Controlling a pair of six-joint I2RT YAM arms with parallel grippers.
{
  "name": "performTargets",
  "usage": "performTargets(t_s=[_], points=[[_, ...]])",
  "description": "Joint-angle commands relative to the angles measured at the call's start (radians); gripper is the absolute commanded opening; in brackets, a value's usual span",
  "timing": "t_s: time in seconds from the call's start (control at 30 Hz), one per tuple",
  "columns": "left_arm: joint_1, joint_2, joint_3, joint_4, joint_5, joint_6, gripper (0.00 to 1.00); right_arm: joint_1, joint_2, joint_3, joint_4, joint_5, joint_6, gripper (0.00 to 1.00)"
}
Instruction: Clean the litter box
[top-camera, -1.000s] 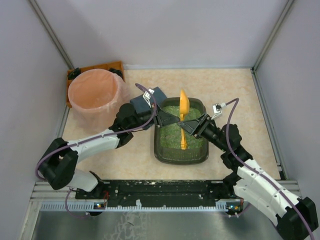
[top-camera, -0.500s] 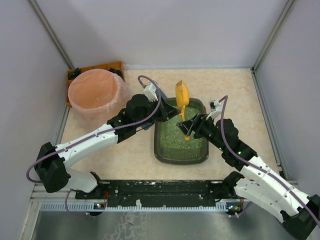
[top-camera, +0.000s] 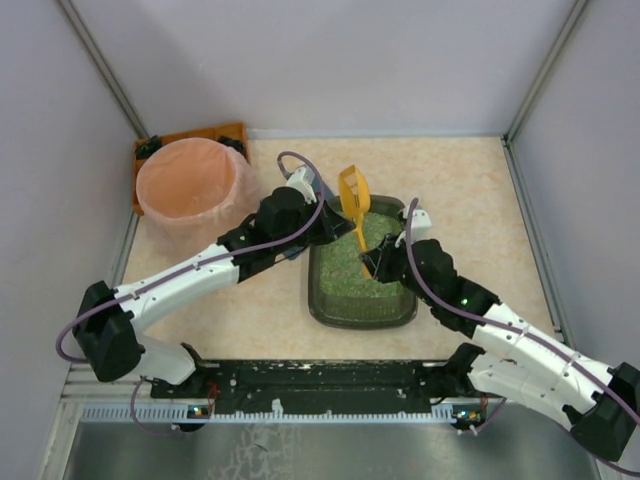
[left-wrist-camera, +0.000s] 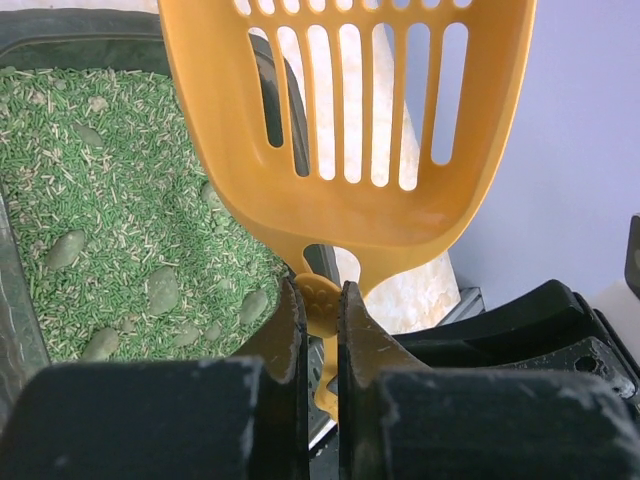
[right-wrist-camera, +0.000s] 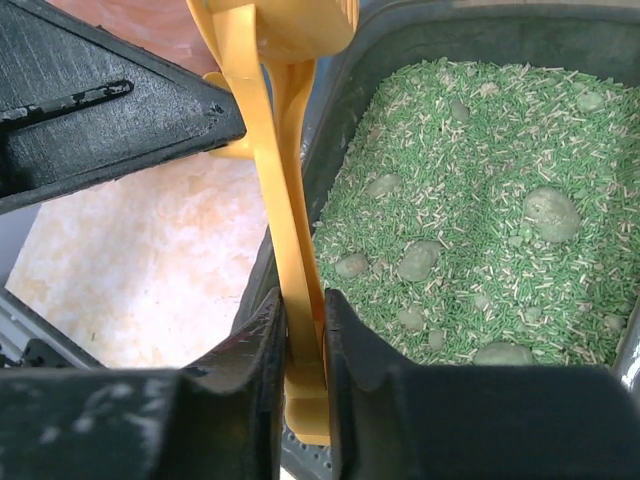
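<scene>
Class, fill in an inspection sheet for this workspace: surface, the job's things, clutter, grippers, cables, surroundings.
Surface: beige marbled table.
Job's things: litter box holds green granules with several grey-green clumps; yellow slotted scoop is held above its far edge, empty.
Clutter: pink bucket at far left; orange-brown tray behind it.
Grippers: left gripper shut on the scoop's neck; right gripper shut on its handle, lower down.
Cables: purple cable loops along each arm; no snag seen.
Surroundings: grey walls, metal frame posts.
</scene>
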Motion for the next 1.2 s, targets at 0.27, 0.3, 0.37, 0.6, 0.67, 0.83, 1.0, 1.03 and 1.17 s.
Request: performTargets(t_s=[0.27, 0.3, 0.37, 0.6, 0.67, 0.83, 1.0, 1.03, 1.17], points=[[-0.002, -0.103, -0.054, 0.096, -0.015, 0.069, 0.68, 0.006, -0.024, 0.071, -0.025, 0.057, 0.095, 0.00], [-0.001, -0.122, -0.075, 0.112, -0.019, 0.079, 0.72, 0.001, -0.032, 0.075, -0.029, 0.051, 0.101, 0.00], [0.005, -0.159, -0.119, 0.151, -0.008, 0.108, 0.78, -0.023, -0.047, 0.084, -0.038, 0.015, 0.117, 0.00], [0.062, -0.240, -0.293, 0.399, 0.230, 0.114, 0.80, -0.192, -0.099, 0.065, 0.040, -0.291, 0.221, 0.00], [0.078, -0.233, -0.316, 0.476, 0.297, 0.094, 0.80, -0.220, -0.103, 0.062, 0.070, -0.360, 0.250, 0.00], [0.086, -0.160, -0.302, 0.623, 0.409, 0.073, 0.80, -0.244, -0.095, 0.061, 0.158, -0.481, 0.310, 0.00], [0.087, -0.083, -0.260, 0.684, 0.461, 0.050, 0.74, -0.247, -0.077, 0.061, 0.215, -0.548, 0.361, 0.00], [0.086, -0.073, -0.260, 0.702, 0.467, 0.040, 0.73, -0.248, -0.074, 0.057, 0.229, -0.559, 0.370, 0.00], [0.088, -0.047, -0.259, 0.768, 0.469, 0.003, 0.67, -0.249, -0.070, 0.039, 0.276, -0.590, 0.407, 0.00]])
